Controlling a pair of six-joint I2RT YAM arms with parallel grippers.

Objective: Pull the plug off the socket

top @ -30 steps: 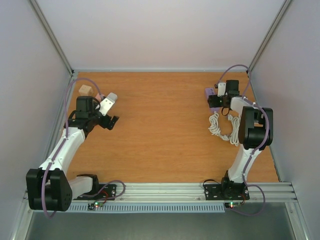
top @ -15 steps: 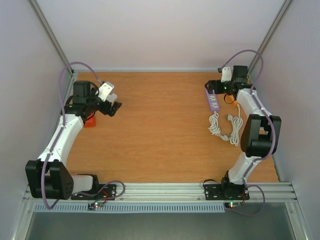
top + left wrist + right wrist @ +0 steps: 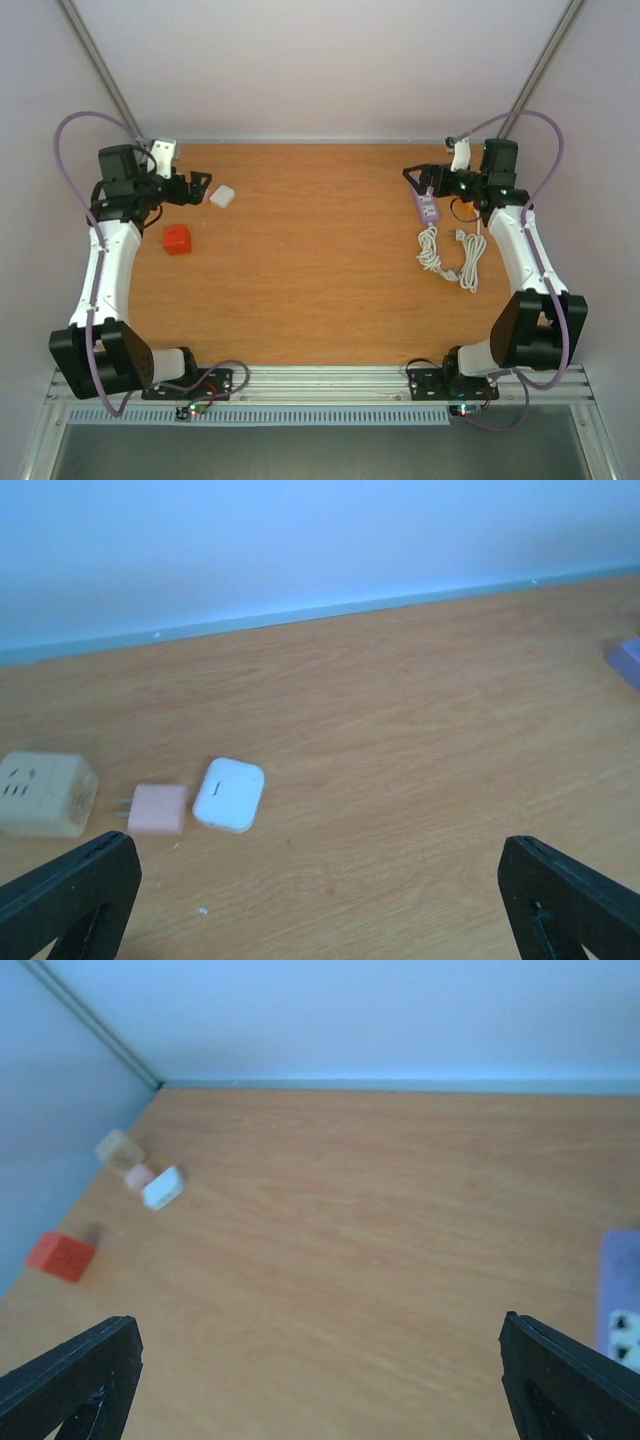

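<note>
Both grippers are empty, jaws spread wide: the left gripper (image 3: 315,865) is at the far left of the wooden table (image 3: 320,280), the right gripper (image 3: 318,1340) at the far right by a purple power strip (image 3: 427,205). Ahead of the left gripper lie a beige socket cube (image 3: 45,793), a pink plug (image 3: 158,809) just beside it with prongs showing, and a white adapter (image 3: 229,794) touching the plug

No legible txt, labels, brands or nos. in any view.
</note>
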